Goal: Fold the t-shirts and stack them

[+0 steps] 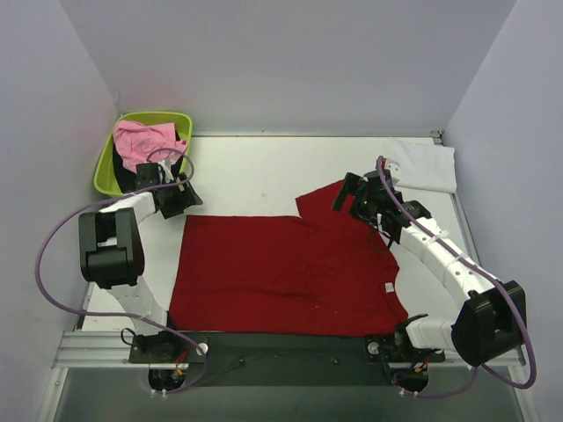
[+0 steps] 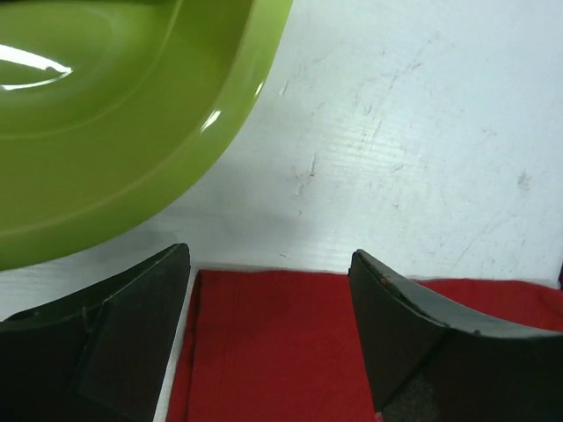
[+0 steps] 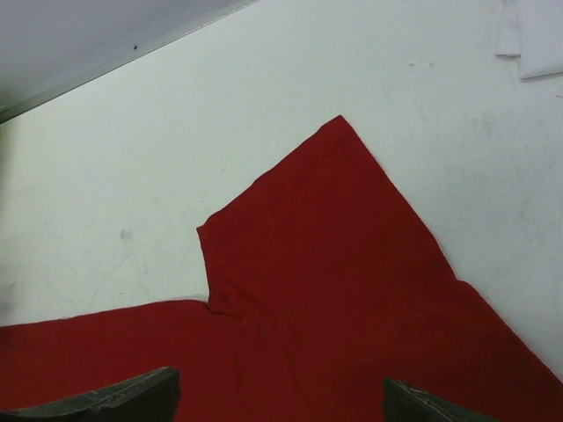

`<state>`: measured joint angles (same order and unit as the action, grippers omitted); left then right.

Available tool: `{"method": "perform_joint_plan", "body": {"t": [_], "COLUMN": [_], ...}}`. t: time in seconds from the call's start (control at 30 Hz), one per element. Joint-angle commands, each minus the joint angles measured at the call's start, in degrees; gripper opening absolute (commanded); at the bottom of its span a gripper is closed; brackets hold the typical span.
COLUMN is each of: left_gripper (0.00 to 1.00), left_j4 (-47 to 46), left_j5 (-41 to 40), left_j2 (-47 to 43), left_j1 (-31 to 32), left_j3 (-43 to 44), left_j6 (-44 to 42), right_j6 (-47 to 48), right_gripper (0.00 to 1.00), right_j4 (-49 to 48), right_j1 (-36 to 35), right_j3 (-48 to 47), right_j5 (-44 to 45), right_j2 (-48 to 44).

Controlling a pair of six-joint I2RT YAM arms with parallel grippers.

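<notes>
Left fingers and right fingers stand wide over the deep red shirt, its white label unreadable.

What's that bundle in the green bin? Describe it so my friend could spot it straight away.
Look to the far left corner of the white table, where a lime-green plastic tub sits. The crumpled pink t-shirt lies on top inside it, the only pink cloth, unlike the deep red t-shirt spread flat mid-table.

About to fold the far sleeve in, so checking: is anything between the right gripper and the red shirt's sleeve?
Nothing visible. The right gripper is open over the deep red t-shirt, and its sleeve lies flat on the table with nothing on it.
</notes>
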<state>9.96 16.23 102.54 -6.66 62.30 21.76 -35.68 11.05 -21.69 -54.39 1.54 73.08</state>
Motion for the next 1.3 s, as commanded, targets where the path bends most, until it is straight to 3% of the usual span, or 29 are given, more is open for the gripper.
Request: {"method": "perform_joint_plan", "body": {"t": [0.0, 0.7, 1.27], "left_gripper": [0.83, 0.79, 0.61], "left_j4": [-3.1, 8.3, 16.4], "left_j5": [6.1, -3.3, -15.8], "left_j2": [2.0, 1.0, 5.2], "left_j1": [-0.6, 0.8, 4.7], "left_j3": [1.0, 0.3, 2.6], "left_j6": [-4.4, -9.6, -8.6], "right_j6": [1.1, 0.0, -0.8], "right_gripper": [1.0, 1.0, 1.0], "right_j4": [-2.2, -4.7, -5.3], "right_j1": [1.2, 2.0, 3.5], "right_j3": [1.0, 2.3, 3.9], "right_j5": [-3.0, -6.4, -8.4], "right_j2": [1.2, 2.8, 1.5]}}
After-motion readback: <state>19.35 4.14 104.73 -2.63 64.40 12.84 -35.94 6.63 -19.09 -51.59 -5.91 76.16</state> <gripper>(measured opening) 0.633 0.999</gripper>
